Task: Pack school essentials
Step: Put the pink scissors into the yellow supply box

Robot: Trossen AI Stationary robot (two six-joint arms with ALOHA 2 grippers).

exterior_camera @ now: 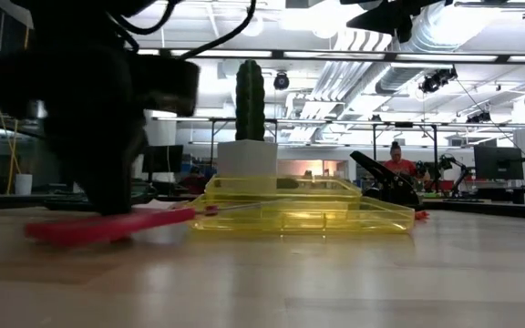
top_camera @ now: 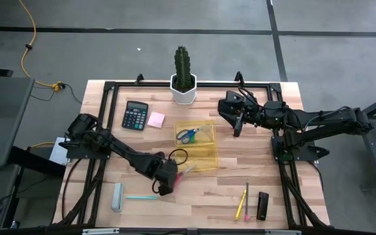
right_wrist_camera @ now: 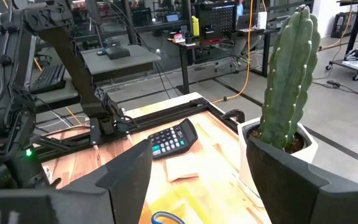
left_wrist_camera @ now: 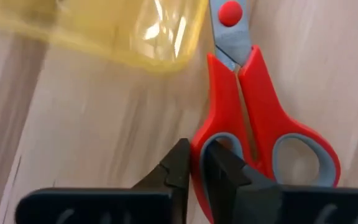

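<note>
The red-handled scissors (left_wrist_camera: 253,106) are held just above the wood beside the near left corner of the clear yellow box (top_camera: 198,147), blades toward it. My left gripper (left_wrist_camera: 194,152) is shut on one handle ring. Blue-handled scissors (top_camera: 188,135) lie inside the box. The pink sticky-note pad (top_camera: 155,119) sits next to the black calculator (top_camera: 134,115). A light-blue pen (top_camera: 140,196) lies by the grey block (top_camera: 117,197). The yellow pencil (top_camera: 240,205) and brown pencil (top_camera: 247,194) lie near the front right. My right gripper (top_camera: 238,127) hangs open above the table, right of the box. My left gripper holds the red scissors by the rim of one handle ring (left_wrist_camera: 199,144). One finger (left_wrist_camera: 224,173) is inside the ring and the other finger (left_wrist_camera: 176,167) outside it. The fingers come from above. In the low view the scissors (exterior_camera: 108,226) are held just above the table.
A potted cactus (top_camera: 183,72) stands at the far edge behind the box. A small black object (top_camera: 262,205) lies right of the pencils. A black frame (top_camera: 286,163) runs around the tabletop. Bare wood lies between the box and the pencils.
</note>
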